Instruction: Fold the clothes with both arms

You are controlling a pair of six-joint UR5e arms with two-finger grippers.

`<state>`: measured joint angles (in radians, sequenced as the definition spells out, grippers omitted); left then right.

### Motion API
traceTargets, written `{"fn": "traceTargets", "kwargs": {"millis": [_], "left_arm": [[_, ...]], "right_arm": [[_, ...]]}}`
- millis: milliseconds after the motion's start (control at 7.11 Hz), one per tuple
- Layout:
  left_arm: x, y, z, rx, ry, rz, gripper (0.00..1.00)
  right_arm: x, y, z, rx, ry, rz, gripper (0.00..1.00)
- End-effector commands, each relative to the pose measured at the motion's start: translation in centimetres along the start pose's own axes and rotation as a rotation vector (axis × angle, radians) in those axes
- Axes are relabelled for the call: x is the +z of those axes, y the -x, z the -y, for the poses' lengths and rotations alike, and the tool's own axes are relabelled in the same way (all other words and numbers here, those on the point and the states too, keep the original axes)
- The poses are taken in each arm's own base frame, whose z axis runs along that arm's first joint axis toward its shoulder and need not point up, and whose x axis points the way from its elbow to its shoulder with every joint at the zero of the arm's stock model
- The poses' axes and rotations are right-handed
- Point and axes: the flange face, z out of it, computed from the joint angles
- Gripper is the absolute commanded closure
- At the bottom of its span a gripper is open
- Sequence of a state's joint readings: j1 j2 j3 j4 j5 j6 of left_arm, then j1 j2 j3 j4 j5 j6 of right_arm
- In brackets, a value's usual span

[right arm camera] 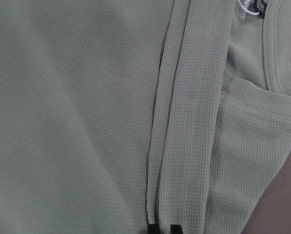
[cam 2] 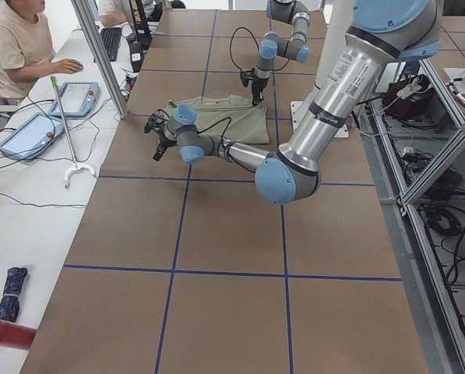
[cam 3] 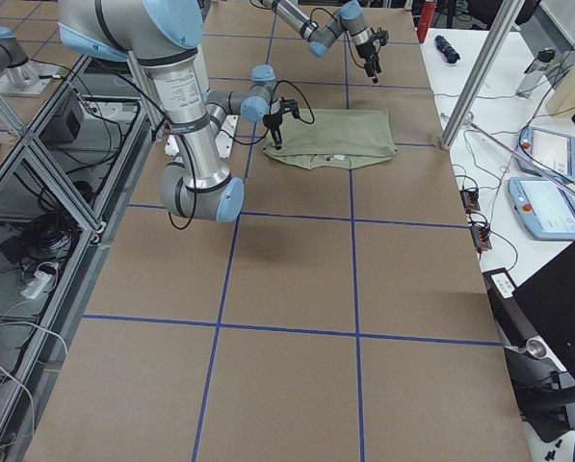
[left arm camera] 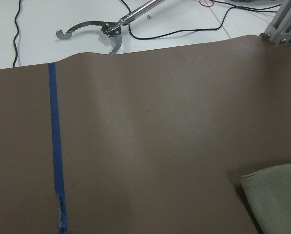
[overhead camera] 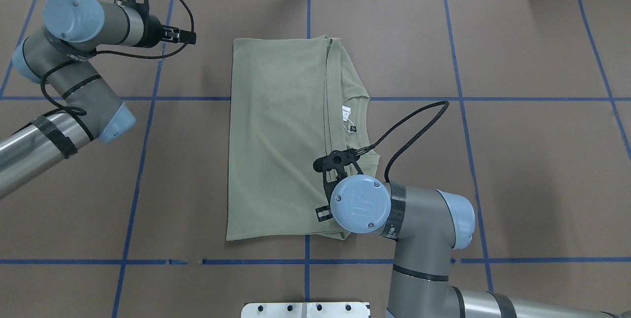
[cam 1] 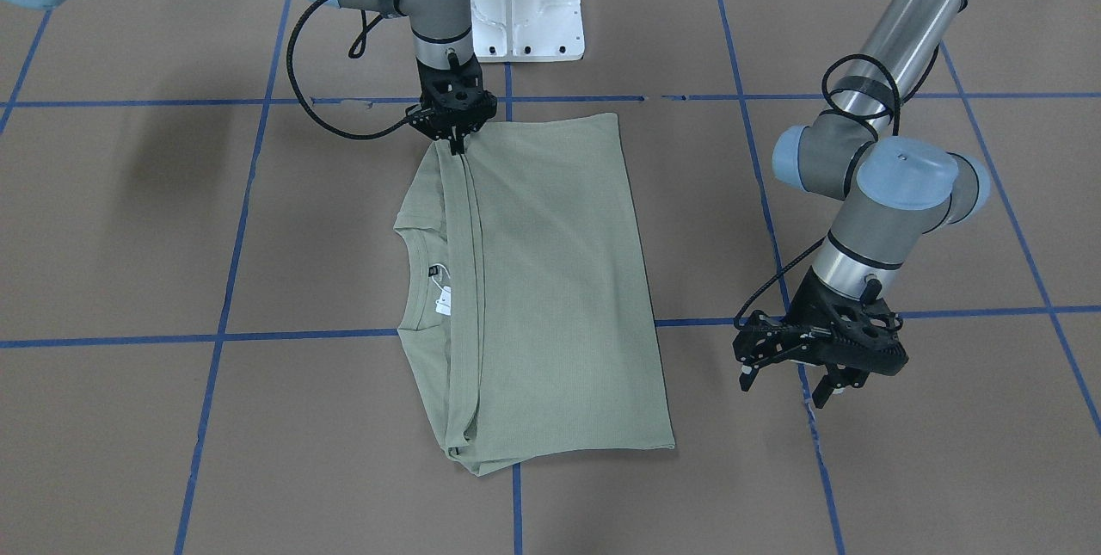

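Note:
The sage-green shirt lies folded into a long rectangle mid-table, its neckline with the white tag exposed along one side. My right gripper stands upright at the shirt's corner nearest the base, shut on the stacked folded edge. In the right wrist view its fingertips sit close together on those folds. My left gripper hovers open over bare table, well off the shirt's far side. The left wrist view catches only a shirt corner. In the overhead view the right wrist hides part of its own gripper, while the left gripper shows.
Blue tape lines grid the brown table. The white pedestal base stands at the robot's edge. Beyond the far edge are a white desk with a grabber tool, tablets, a metal post and a seated person.

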<state>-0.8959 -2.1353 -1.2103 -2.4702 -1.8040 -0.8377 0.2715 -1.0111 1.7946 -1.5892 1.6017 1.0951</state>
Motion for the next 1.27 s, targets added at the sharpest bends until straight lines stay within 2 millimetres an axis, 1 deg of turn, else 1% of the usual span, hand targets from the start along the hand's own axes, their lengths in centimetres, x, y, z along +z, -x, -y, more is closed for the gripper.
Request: {"fn": "traceTargets", "kwargs": {"millis": [0, 141, 281, 422, 563, 703, 844, 985, 1125], "left_arm": [[0.1, 0.1, 0.0, 0.001, 0.001, 0.001, 0.0], [0.0, 0.0, 0.0, 0.002, 0.0, 0.0, 0.0], [0.2, -0.3, -0.3, 0.003, 0.005, -0.003, 0.0], [0.2, -0.6, -0.5, 0.008, -0.006, -0.021, 0.0], [0.2, -0.7, -0.6, 0.009, -0.006, -0.023, 0.0], [0.2, -0.7, -0.6, 0.009, -0.006, -0.023, 0.0], [0.2, -0.3, -0.9, 0.008, -0.003, -0.019, 0.0], [0.3, -0.2, -1.0, 0.009, -0.002, -0.018, 0.0], [0.2, -0.4, -0.9, 0.01, -0.004, -0.021, 0.0]], "right_arm": [[-0.1, -0.3, 0.3, 0.006, -0.005, 0.0, 1.0], [-0.3, -0.9, 0.8, 0.022, -0.013, -0.004, 1.0], [-0.9, -1.7, 1.6, 0.042, -0.028, -0.003, 1.0], [-0.9, -4.6, 0.2, 0.047, -0.022, -0.018, 1.0], [-1.8, -7.9, -1.7, 0.11, -0.025, -0.028, 1.0], [-0.7, -8.7, -3.4, 0.231, -0.027, -0.051, 1.0], [0.0, -7.0, -5.6, 0.288, -0.054, -0.055, 1.0], [0.1, -5.5, -7.0, 0.312, -0.056, -0.045, 0.57], [0.3, -4.5, -7.9, 0.304, -0.06, -0.041, 0.01]]}}
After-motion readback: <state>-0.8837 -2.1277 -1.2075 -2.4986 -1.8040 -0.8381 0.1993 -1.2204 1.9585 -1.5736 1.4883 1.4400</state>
